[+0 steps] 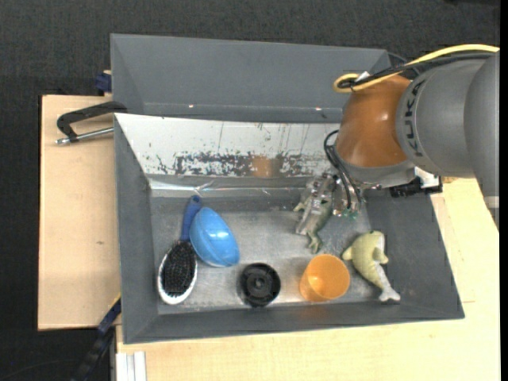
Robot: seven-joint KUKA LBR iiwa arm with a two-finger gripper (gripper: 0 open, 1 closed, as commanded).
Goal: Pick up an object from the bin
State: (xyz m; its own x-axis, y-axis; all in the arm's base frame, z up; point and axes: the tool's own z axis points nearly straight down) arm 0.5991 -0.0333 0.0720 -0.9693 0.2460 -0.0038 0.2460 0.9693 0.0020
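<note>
Grey bin had five loose items along its front wall. Blue scoop-like piece front-left, with the black-bristled hairbrush touching it. Pale fish toy front-right, orange cup just beside it, black round cap mid-front. Gripper sat low, just behind the cup, with the fish toy also near. Couldn't tell if it was open or closed. Arm came in over the right rim, wrist angled down-left.

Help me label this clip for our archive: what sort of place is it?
Probably a robotics lab's grasping rig: a robot arm over a grey bin of loose, unrelated things such as a brush and a cup.
</note>
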